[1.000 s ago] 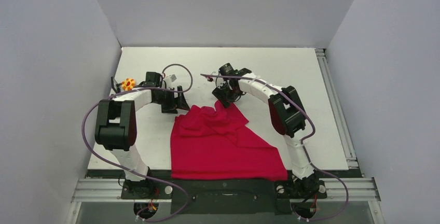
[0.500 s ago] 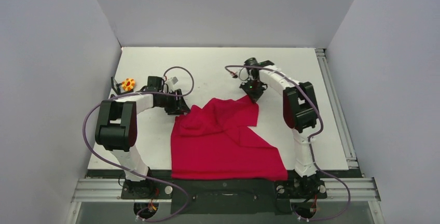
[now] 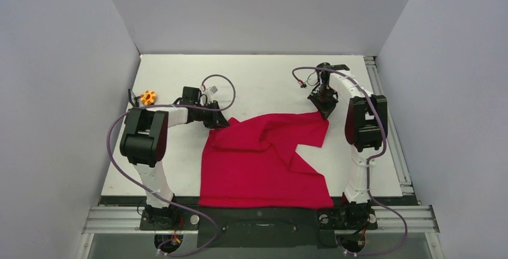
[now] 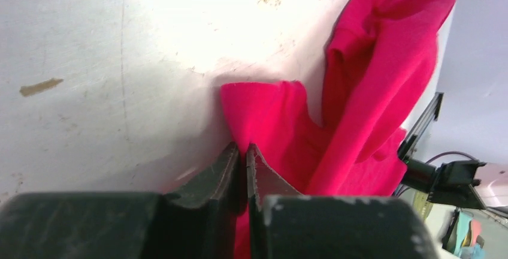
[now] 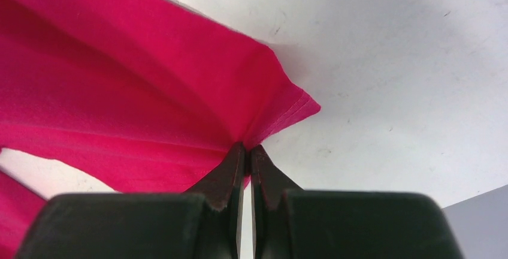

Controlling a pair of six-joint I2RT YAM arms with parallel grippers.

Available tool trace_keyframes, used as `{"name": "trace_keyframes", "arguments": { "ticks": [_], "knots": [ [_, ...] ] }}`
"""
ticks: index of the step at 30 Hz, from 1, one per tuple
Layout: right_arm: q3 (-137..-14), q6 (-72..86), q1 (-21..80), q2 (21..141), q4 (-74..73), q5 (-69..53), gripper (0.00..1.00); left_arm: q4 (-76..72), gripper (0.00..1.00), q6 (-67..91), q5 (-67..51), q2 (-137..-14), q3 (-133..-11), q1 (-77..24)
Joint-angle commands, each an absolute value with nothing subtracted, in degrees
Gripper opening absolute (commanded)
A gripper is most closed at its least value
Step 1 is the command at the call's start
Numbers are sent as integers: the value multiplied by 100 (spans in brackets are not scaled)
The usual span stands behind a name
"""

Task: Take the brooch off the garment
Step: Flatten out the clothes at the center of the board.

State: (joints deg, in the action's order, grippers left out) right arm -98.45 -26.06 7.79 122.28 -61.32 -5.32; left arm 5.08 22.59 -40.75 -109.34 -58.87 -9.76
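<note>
The red garment [image 3: 263,157] lies partly spread on the white table, with folds across its upper half. My left gripper [image 3: 223,122] is shut on the garment's upper left corner; in the left wrist view the gripper [image 4: 244,149] pinches a flap of the red cloth [image 4: 371,79]. My right gripper [image 3: 325,110] is shut on the upper right corner, and in the right wrist view the gripper [image 5: 247,147] nips the hemmed tip of the cloth [image 5: 120,91]. A small orange-and-yellow flower-shaped brooch [image 3: 148,97] lies on the table at the far left, apart from the garment.
A small black piece [image 3: 130,97] stands beside the brooch near the left wall. Grey walls close in the table on three sides. A metal rail [image 3: 389,127] runs along the right edge. A black mat [image 3: 263,217] lies at the near edge between the arm bases.
My right gripper shut on the garment and carried its corner right, stretching the cloth out. My left gripper moved right onto the left corner and shut on it.
</note>
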Motion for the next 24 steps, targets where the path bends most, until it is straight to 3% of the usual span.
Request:
{"name": "trace_keyframes", "arguments": {
  "ticks": [1,6,12,21,24],
  "knots": [
    [-9883,-2856,730,11826,-6436,-519,0,-343,1,2343,-4147,-10559,-6224,-973],
    [-9858,-2945,725,11800,-6567,-639,0,58,0,1439,-4186,-9766,-6212,-1187],
    [-9788,-3017,675,11769,-6688,-708,0,1134,0,-1097,-4041,-8863,-5628,-2051],
    [-9488,-3278,527,11592,-7046,-690,0,2118,0,-3929,-2799,-8221,-4712,-3723],
    [-9272,-3379,481,11493,-7108,-624,0,2502,10,-4393,-2591,-8126,-4737,-3774]
  ]
}}
